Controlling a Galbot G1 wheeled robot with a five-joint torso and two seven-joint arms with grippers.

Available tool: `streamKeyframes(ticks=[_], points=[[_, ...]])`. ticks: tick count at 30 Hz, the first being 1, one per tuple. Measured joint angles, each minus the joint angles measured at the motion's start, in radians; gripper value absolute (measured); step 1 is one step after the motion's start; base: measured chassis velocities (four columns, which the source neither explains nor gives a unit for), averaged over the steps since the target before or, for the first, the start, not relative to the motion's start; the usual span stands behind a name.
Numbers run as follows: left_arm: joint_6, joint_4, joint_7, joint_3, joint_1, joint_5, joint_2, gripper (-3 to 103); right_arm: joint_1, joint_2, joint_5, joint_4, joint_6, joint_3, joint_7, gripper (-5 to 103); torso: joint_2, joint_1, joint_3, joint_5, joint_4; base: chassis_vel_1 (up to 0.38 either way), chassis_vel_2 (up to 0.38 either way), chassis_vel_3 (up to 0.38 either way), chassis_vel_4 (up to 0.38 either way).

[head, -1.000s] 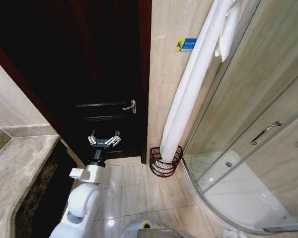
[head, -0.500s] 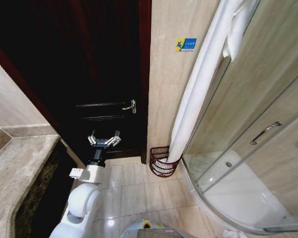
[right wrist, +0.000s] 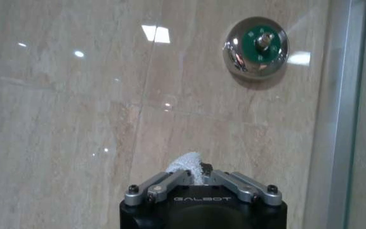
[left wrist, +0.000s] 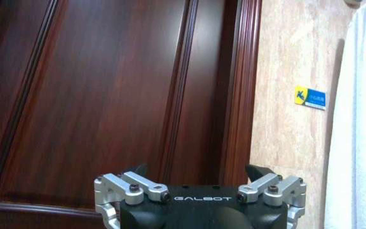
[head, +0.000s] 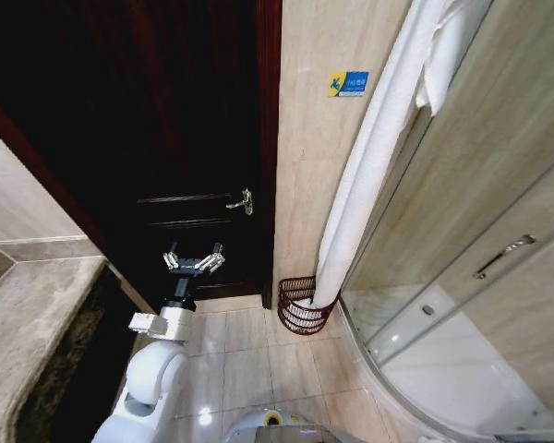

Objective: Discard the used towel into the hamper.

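Observation:
A long white towel (head: 369,157) hangs from the upper right down to the hamper (head: 295,309), a small reddish-brown openwork basket on the floor by the wall. The towel's lower end dips inside the hamper's rim. In the right wrist view my right gripper (right wrist: 192,174) is shut on a tuft of the towel (right wrist: 184,161), close to the tiled wall. My left gripper (head: 194,261) stays open in front of the dark door, well left of the hamper, with nothing between its fingers. The left gripper (left wrist: 199,171) faces the door panel, and the towel (left wrist: 361,119) runs along that view's edge.
A dark wooden door with a metal handle (head: 243,200) stands left of the hamper. A curved glass shower enclosure (head: 480,249) is at the right, a marble counter (head: 28,314) at the left. A round chrome fitting (right wrist: 257,46) sits on the wall ahead of the right gripper.
The towel's upper part has shifted to the right and hangs at about the same slant, its lower end sliding toward the hamper's right side. The head camera has tilted slightly. The left arm has not moved.

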Motion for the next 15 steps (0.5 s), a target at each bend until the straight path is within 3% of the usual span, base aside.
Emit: streamKeyframes(ticks=[9,15], points=[[0.000,0.000,0.000,0.000,0.000,0.000,0.000,100,0.035,0.042,0.003,0.038,-0.032,-0.007,0.015,2,0.000,-0.001,-0.001,-0.0008,-0.0005,0.000,0.000,0.000,0.000],[0.000,0.000,0.000,0.000,0.000,0.000,0.000,100,-0.003,0.127,0.004,0.155,-0.032,-0.012,0.045,2,0.000,-0.001,0.000,0.0004,-0.0001,0.000,0.000,0.000,0.000]])
